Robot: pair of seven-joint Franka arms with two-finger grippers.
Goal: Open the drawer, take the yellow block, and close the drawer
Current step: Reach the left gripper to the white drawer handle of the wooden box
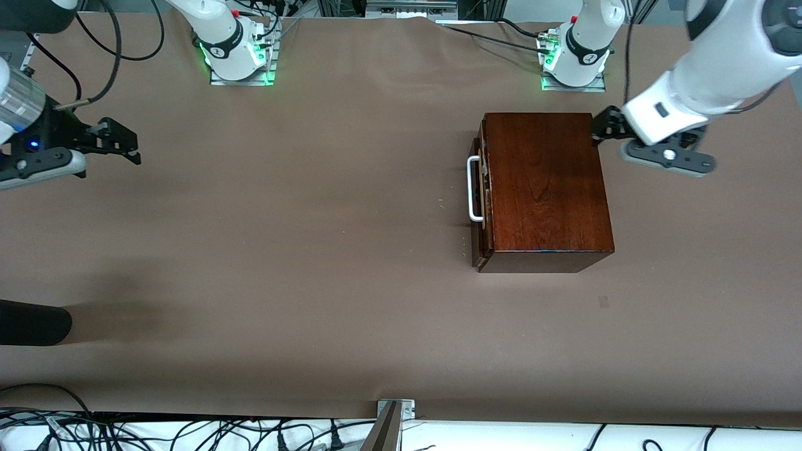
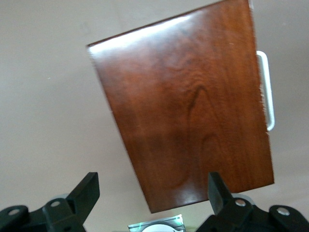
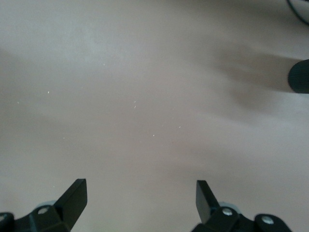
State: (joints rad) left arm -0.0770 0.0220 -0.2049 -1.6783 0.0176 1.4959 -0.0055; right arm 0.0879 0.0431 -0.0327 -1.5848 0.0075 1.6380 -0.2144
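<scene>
The glossy dark reddish-brown wooden box [image 1: 544,188] sits on the brown paper-covered table [image 1: 301,263], toward the left arm's end. Its drawer [image 1: 481,200] is pushed in, or very nearly so: the dark wood front stands almost flush with the box at the box's nine o'clock side in the front view, facing the right arm's end of the table. The white U-shaped bar handle [image 1: 473,188] runs along that front, with nothing touching it. The left wrist view shows the same handle [image 2: 266,90] at the edge of the polished top [image 2: 193,111].

The small bright yellow cube named in the task cannot be seen in any view (with the drawer shut, its inside is hidden).

The left gripper [image 1: 603,128] hangs in the air at the box's one o'clock corner in the front view, just beside the top edge. Its fingers [image 2: 86,191] stand wide apart and hold nothing; the box top fills the space ahead of them in its own wrist view.

The right gripper [image 1: 119,141] waits above bare table near the right arm's end, at the front view's nine o'clock edge, well apart from the box. Its fingers [image 3: 75,193] are also spread, empty, with only the brown cover below.

A dark rounded object [image 1: 31,322] pokes in at the front view's eight o'clock edge, casting a soft shadow.
</scene>
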